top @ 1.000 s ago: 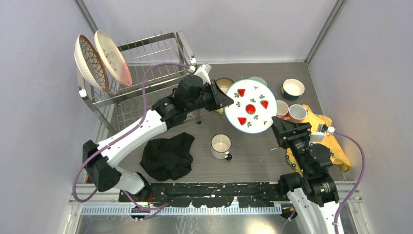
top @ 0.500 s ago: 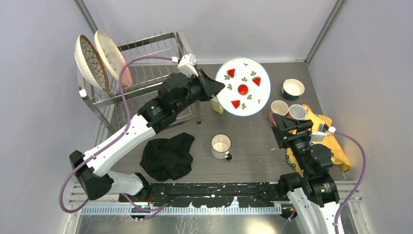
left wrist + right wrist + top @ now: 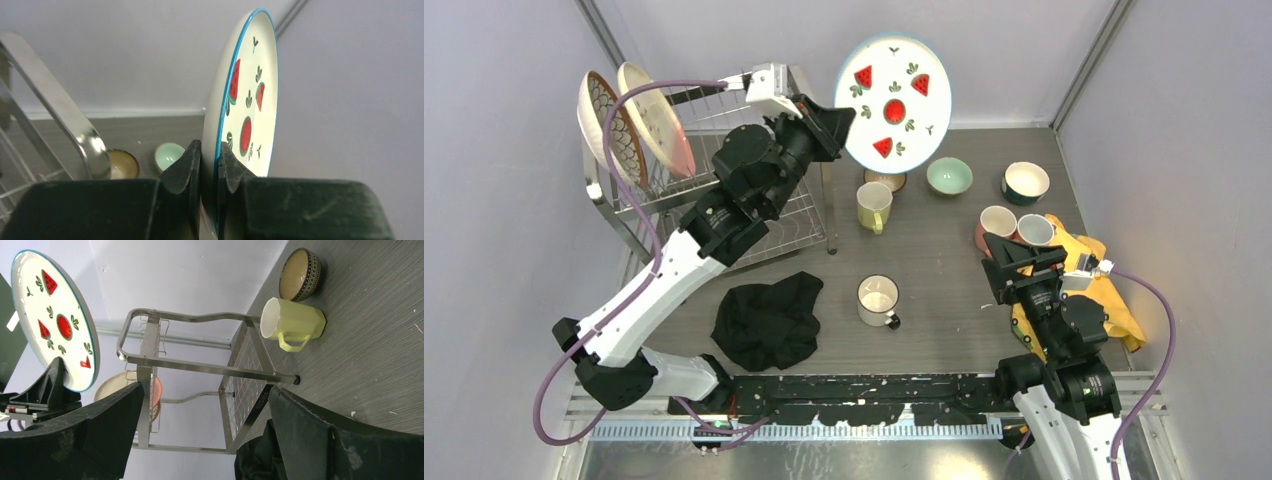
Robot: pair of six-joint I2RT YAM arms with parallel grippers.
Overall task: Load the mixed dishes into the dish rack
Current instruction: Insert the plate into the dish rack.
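Left arm extended forward and raised, its forearm crossing above the dish rack [image 3: 639,203]; the left gripper [image 3: 832,120] is clamped on the lower rim of the watermelon plate [image 3: 894,98], one finger on each face, as the left wrist view shows edge-on. The plate is held in the air, tilted nearly upright, just beyond the right end of the rack's top tier and not yet set between the prongs. Two other plates, one patterned [image 3: 604,118] and one pink-rimmed [image 3: 654,120], lean at the left end of the upper tier. Right arm folded low at the near right, by the yellow cloth [image 3: 1119,295]; the right gripper [image 3: 1022,252] stands with jaws spread wide and nothing between them. Compared with one second earlier, the left arm has swung up and toward the back left, carrying the plate from above the middle of the table to the rack's corner; this uncovers the yellow mug [image 3: 873,205] and the mint-green bowl [image 3: 949,176]. The right arm, the white mug [image 3: 879,300], the pink mug [image 3: 996,225], the blue bowl [image 3: 1025,182] and the black cloth [image 3: 769,320] lie where they were.
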